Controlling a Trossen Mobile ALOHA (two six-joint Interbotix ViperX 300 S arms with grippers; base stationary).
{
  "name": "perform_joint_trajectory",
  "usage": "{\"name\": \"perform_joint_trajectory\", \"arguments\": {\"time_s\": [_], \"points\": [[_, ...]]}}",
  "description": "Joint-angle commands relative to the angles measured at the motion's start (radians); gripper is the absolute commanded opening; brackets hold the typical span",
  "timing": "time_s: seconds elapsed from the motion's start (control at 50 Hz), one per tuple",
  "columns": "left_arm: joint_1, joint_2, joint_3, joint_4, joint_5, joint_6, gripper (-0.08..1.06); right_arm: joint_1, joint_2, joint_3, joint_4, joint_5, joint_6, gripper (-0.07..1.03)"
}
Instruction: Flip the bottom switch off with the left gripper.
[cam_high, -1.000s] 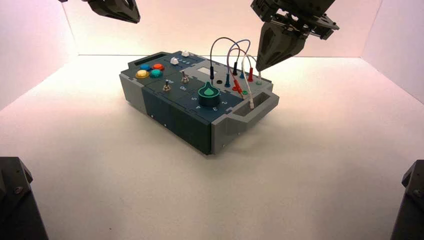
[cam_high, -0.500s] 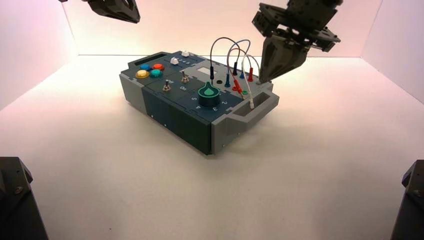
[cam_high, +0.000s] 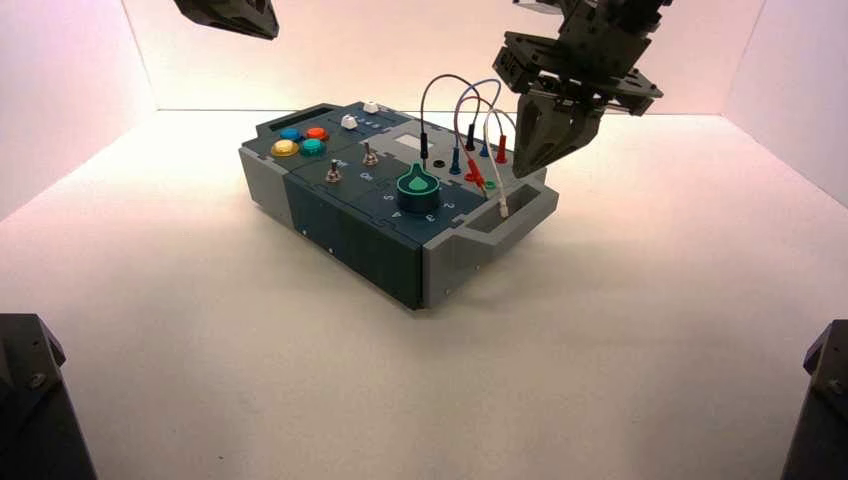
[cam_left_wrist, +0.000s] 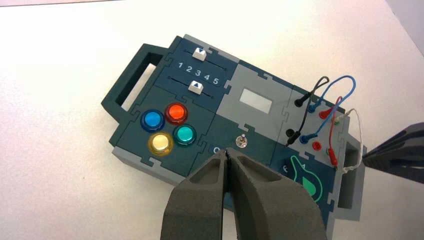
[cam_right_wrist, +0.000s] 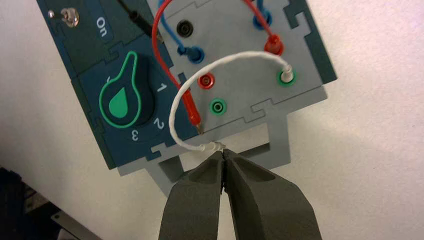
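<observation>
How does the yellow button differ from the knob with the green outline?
The yellow button is round, while the knob has a teardrop shape with a point. The yellow button sits among three other coloured buttons; the knob has numbers printed around it. Both sit on dark panels of the box's top.

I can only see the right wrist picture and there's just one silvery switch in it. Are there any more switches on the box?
Observer: Yes, one more. From high up I can see two metal switches, this one and this one.

Operator: Cool! Are there buttons too?

Observer: Four round ones: blue, red, yellow and green.

Operator: Where's the left gripper? Is it on a switch?

Observer: No, the left gripper is at the upper left of the high view, away from both switches.
</observation>
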Motion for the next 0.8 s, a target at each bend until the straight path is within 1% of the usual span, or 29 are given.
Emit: {"name": "perform_joint_trajectory", "arguments": {"time_s": [0.02,0.14,0.62,0.8], "points": [[-0.003,-0.011,-0.012,0.002,-0.005,0.000,-0.03,-0.031,-0.015,-0.018,-0.012,-0.002,0.002,-0.02],[-0.003,-0.012,-0.014,0.003,-0.005,0.000,-0.03,-0.055,-0.018,-0.005,-0.021,0.006,0.002,-0.02],[-0.003,-0.011,-0.017,0.002,-0.005,-0.003,-0.03,-0.055,-0.002,0.003,-0.021,0.017,-0.002,-0.02],[-0.002,-0.011,-0.017,0.002,-0.005,-0.003,-0.03,-0.044,0.017,-0.002,-0.023,0.017,0.000,-0.02]]}}
